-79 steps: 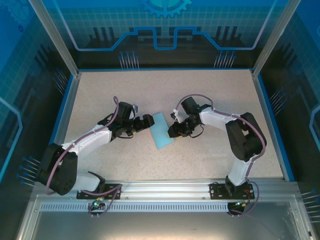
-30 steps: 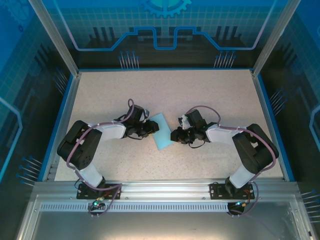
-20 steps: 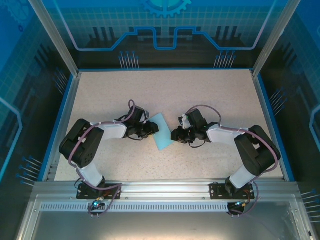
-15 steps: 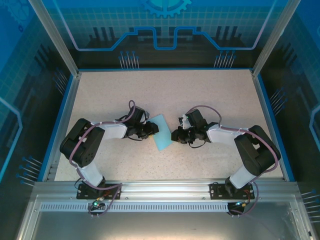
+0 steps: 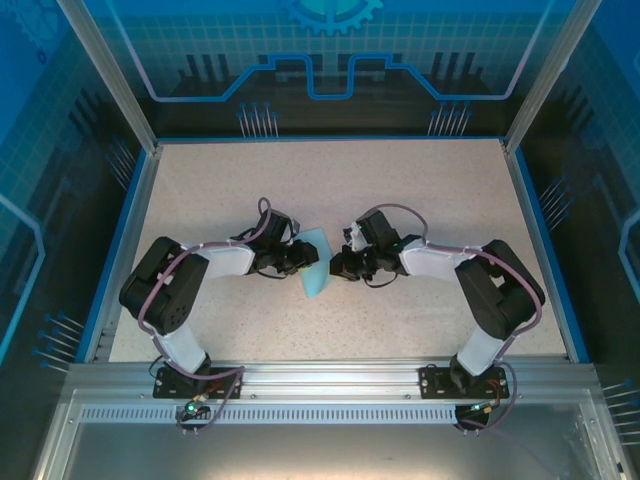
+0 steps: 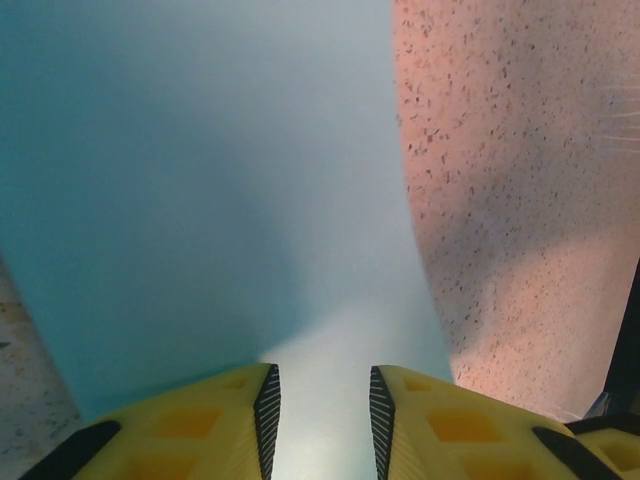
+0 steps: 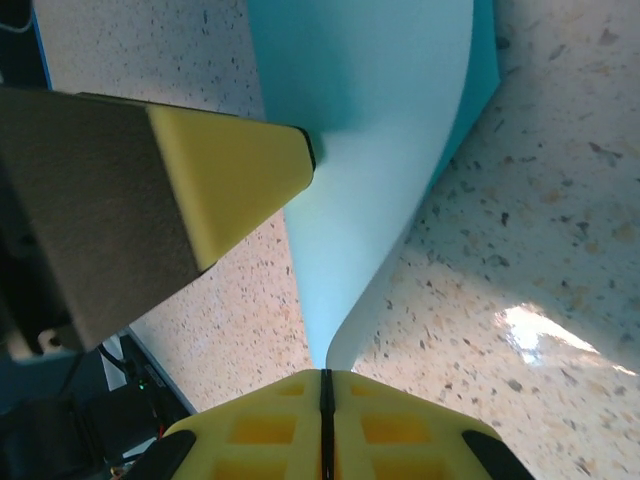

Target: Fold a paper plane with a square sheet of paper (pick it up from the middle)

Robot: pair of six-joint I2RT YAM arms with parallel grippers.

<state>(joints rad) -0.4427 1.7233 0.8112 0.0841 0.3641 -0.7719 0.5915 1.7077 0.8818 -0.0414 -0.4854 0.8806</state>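
Sheet: the square sheet of paper [image 5: 313, 266] is at mid-table, between the two grippers. It is bowed upward, not flat.
Sheet edges: one edge is raised off the table [image 5: 420, 190] and curls over. The opposite side appears to lie on the surface.
Right claw: the right gripper [image 7: 324, 380] has its pads closed flush on the raised edge, and the paper emerges from the seam between them.
Left claw: the left gripper [image 6: 322, 385] has its jaws parted with a clear gap. The paper shows through that gap. In the right wrist view one yellow fingertip touches the sheet face.
Step, judged: carrying one edge across for the centre crease, with the left claw acting as a hold-down.
Risk 1: the sheet may slide, because one fingertip gives little hold if the right arm pulls sideways.
Risk 2: the crease may skew if the edges meet off-square while the bow collapses.
Risk 3: the pinched edge may crumple or tear, since thin paper is dragged against a fixed point.
Risk 4: the claws may collide, because they work very near each other.
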